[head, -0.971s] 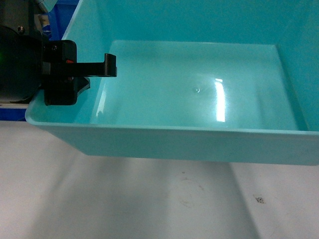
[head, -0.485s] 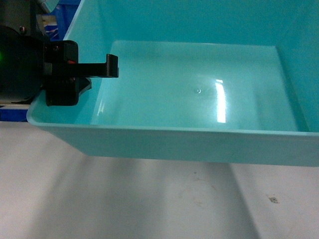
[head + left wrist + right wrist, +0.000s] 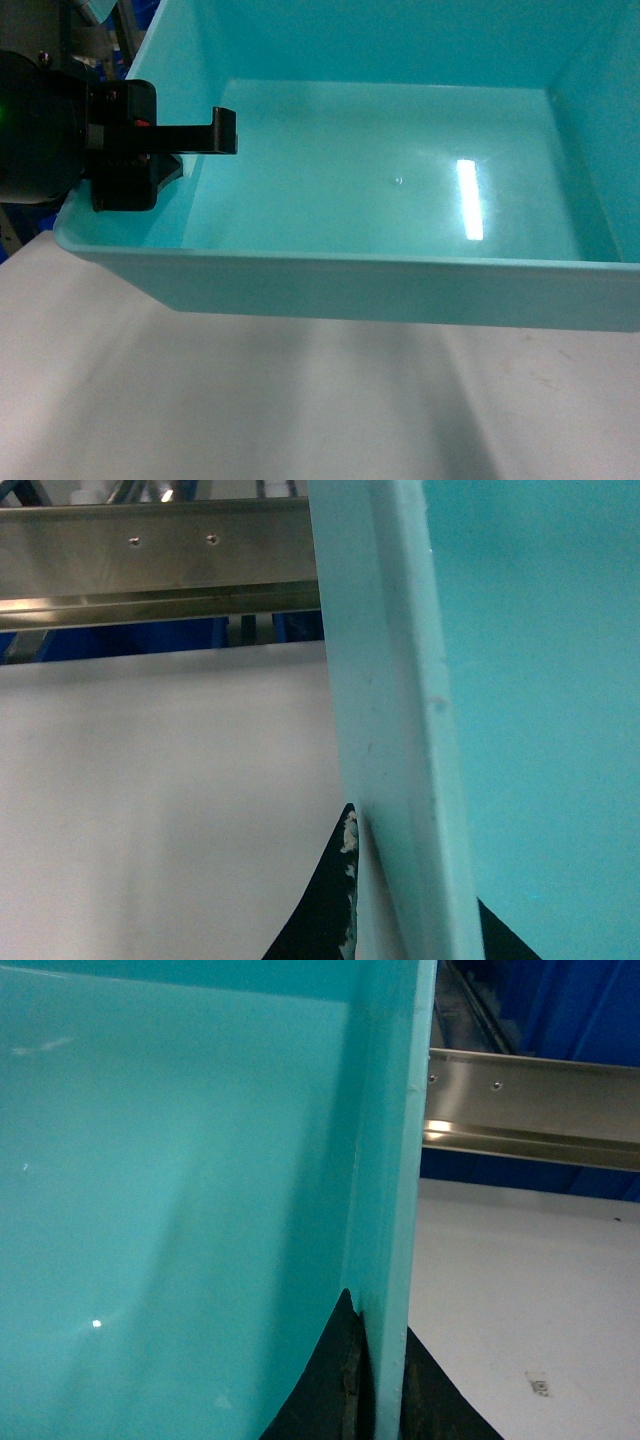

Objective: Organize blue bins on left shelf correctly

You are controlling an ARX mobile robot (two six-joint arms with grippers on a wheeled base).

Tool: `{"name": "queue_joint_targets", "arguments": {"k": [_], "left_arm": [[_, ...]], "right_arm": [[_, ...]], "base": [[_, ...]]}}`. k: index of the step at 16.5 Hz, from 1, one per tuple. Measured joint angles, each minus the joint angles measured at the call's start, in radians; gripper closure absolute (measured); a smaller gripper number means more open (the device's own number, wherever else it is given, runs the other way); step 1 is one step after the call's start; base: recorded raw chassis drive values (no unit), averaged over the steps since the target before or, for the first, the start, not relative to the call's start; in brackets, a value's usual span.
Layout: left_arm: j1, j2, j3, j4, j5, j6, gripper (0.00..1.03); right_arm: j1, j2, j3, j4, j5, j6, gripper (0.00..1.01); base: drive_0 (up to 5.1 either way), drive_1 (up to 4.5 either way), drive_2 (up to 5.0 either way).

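The blue bin (image 3: 400, 180), a light turquoise tub, hangs empty above the white table and fills most of the head view. My left gripper (image 3: 195, 150) is shut on its left wall, one black finger (image 3: 225, 130) inside and the other outside. In the left wrist view the jaws of the left gripper (image 3: 410, 920) pinch the rim of the bin (image 3: 400, 730). My right gripper (image 3: 385, 1380) is shut on the right wall of the bin (image 3: 390, 1160); it lies outside the head view. A steel beam of the left shelf (image 3: 150, 560) crosses behind the bin and shows again as the shelf (image 3: 530, 1110).
The white table (image 3: 300, 400) lies under the bin, its left edge at the far left of the head view. Dark blue crates (image 3: 150, 638) sit behind and below the shelf beam, and crates (image 3: 560, 1010) show above it. A small sticker (image 3: 537, 1383) marks the table.
Both grippers keep their hold and the bin stays put in the view. The table below has slid across; its small marker has gone from view, and some blue still shows at the left edge.
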Motion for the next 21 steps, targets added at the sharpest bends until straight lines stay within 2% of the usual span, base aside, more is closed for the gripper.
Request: {"name": "queue_joint_targets", "arguments": {"k": [21], "left_arm": [[0.000,0.000,0.000,-0.002,0.000,0.002,0.97]], "right_arm": [[0.000,0.000,0.000,-0.002,0.000,0.000,0.99]], "base": [[-4.9,2.23,2.6]]}}
